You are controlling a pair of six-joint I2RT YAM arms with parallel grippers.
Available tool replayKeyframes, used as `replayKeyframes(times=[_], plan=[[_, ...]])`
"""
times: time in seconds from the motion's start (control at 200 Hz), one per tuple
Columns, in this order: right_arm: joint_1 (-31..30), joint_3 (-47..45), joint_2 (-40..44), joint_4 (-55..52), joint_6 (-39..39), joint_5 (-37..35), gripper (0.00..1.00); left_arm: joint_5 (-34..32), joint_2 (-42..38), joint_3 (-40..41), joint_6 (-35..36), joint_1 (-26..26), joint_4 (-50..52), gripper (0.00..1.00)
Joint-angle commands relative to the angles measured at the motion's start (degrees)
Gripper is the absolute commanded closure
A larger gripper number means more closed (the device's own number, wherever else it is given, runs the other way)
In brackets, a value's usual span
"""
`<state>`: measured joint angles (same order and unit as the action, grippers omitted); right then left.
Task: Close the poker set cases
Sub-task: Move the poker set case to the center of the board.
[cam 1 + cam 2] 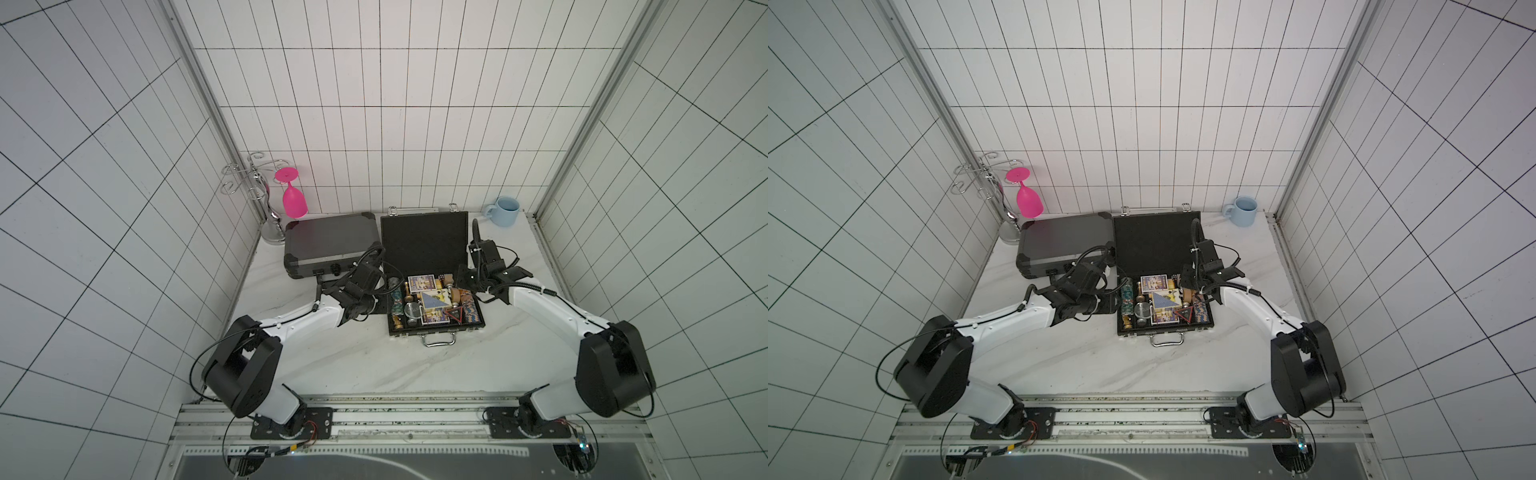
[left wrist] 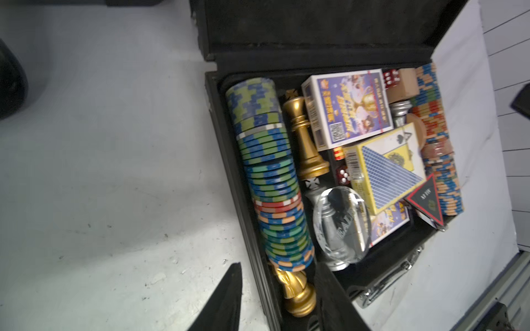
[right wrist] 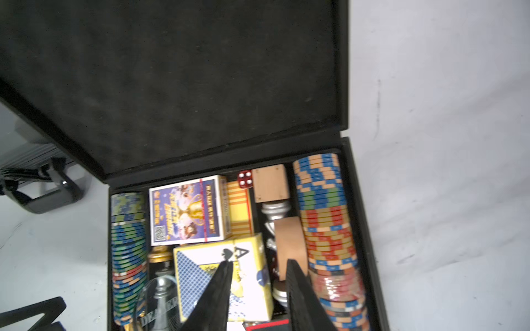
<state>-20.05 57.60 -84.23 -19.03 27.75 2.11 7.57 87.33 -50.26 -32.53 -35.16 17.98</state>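
A black poker set case (image 1: 394, 328) lies open mid-table, its foam-lined lid (image 1: 424, 245) raised at the back. Its base holds chip rows (image 2: 269, 186), card boxes (image 2: 348, 107), chess pieces and dice. A dark grey poker set case (image 1: 332, 245) lies shut at the back left. My left gripper (image 2: 276, 298) is open at the black case's left side, one finger outside the wall and one inside by a gold chess piece (image 2: 298, 295). My right gripper (image 3: 258, 286) is open over the right part of the base, above a yellow card box (image 3: 200, 275), holding nothing.
A chrome glass rack (image 1: 266, 208) with a pink wine glass (image 1: 293, 199) hanging on it stands at the back left corner. A light blue mug (image 1: 505, 211) sits at the back right. Tiled walls close in three sides; a metal rail (image 1: 411, 415) runs along the front.
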Motion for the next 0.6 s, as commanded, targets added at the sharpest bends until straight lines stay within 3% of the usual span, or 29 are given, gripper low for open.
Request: replayKeyframes(times=[0.0, 0.26, 0.395, 0.595], plan=[[3.1, -3.2, 1.1, -1.0, -3.3, 0.8, 0.68, -1.9, 1.6, 0.4, -1.3, 0.1, -3.0, 0.61], [6.2, -4.4, -0.5, 0.7, -5.2, 1.1, 0.69, -2.2, 3.8, 1.4, -1.4, 0.1, -4.4, 0.66], [7.6, -4.9, -1.8, 1.1, -6.0, 1.9, 0.76, -2.3, 5.5, 1.2, -0.6, 0.1, -4.7, 0.70], [8.7, -6.1, -2.2, 3.1, -6.5, 1.2, 0.77, -2.6, 6.7, 1.9, 0.0, 0.1, -5.1, 0.74]])
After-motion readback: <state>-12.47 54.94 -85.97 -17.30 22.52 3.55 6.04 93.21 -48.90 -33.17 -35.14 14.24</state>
